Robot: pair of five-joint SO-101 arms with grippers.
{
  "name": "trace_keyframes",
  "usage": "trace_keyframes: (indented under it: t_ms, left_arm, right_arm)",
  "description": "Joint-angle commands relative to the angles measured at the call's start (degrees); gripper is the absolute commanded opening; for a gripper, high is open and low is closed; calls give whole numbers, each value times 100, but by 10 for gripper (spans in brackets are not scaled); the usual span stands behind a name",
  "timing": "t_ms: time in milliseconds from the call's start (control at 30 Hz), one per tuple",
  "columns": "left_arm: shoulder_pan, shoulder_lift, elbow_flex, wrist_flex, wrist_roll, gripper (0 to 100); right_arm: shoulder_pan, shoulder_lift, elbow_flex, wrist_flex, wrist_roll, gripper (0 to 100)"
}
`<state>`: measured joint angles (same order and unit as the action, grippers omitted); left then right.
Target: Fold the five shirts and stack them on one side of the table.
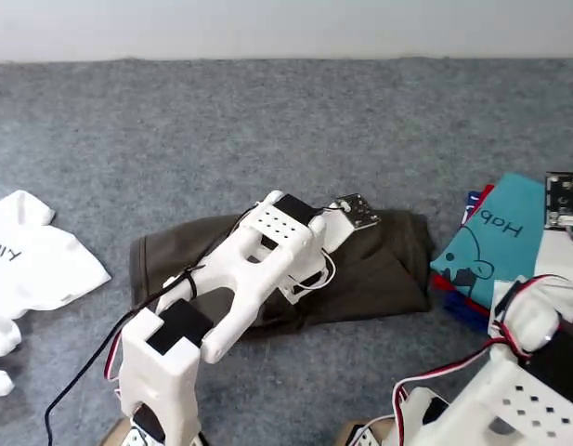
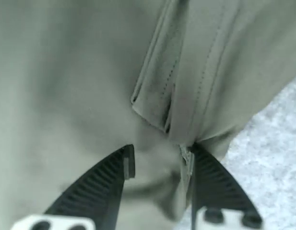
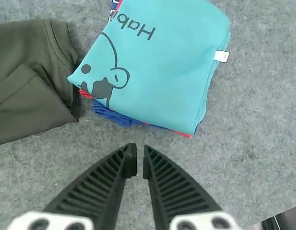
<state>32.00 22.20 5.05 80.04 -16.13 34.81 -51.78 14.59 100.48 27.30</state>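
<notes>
An olive shirt (image 1: 388, 260), partly folded into a long band, lies at the middle of the grey table. My left arm (image 1: 267, 251) leans over it. My left gripper (image 2: 159, 160) is open and pressed down on the olive shirt (image 2: 90, 72), with a folded seam edge between its fingers. A folded stack sits at the right, a teal shirt (image 1: 495, 242) on top with red and blue ones under it. My right gripper (image 3: 139, 160) is shut with nothing in it, above bare table just in front of the teal shirt (image 3: 157, 62).
A white shirt (image 1: 26, 260) lies unfolded at the far left edge. My right arm (image 1: 527, 372) stands at the near right corner. The grey table (image 1: 267, 121) is open toward the back. The olive shirt's end (image 3: 23, 81) almost touches the stack.
</notes>
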Motion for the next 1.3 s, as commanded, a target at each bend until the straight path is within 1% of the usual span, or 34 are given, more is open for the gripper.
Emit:
trace_keyframes:
  t_ms: [0, 67, 133, 233, 367, 433, 567, 700, 800, 900, 1000, 1067, 1133, 1200, 1267]
  left_arm:
    - [-26, -343, -163, 264, 18, 183]
    - [-26, -343, -426, 615, 26, 166]
    - [-62, -343, -769, 949, 53, 125]
    - [-176, -343, -1332, 1451, 360, 85]
    - [-589, -343, -2088, 2031, 879, 115]
    - [-897, -475, -2246, 2057, 1073, 137]
    - [-1644, -1442, -2220, 2048, 1160, 172]
    - [-2470, -2470, -1851, 2040, 1116, 177]
    - [-3323, -2831, -1332, 1934, 949, 177]
    - [-4237, -2831, -681, 1574, 738, 177]
    - [-4923, -2840, 66, 1037, 378, 178]
    - [-5204, -2840, 558, 774, 141, 182]
    - [-5354, -2840, 1024, 633, -70, 212]
    - [-5407, -2840, 1429, 563, -176, 239]
    - [-5415, -2840, 1754, 440, -211, 246]
  right_arm:
    - [84, -57, 9, 224, -9, 39]
    - [84, -57, 9, 224, -9, 39]
    - [84, -57, 0, 224, -9, 39]
    - [84, -57, 0, 224, -9, 39]
    - [84, -57, 0, 224, -9, 39]
    - [84, -57, 0, 224, -9, 39]
    - [84, -57, 0, 233, -9, 39]
    - [84, -57, 0, 233, -9, 39]
    - [84, -57, 0, 233, -9, 39]
    - [84, -57, 0, 233, -9, 39]
    - [84, -57, 0, 233, -9, 39]
    - [84, -57, 0, 233, -9, 39]
    - [84, -57, 0, 233, -9, 39]
    - [84, -57, 0, 233, -9, 39]
    - [84, -57, 0, 233, -9, 39]
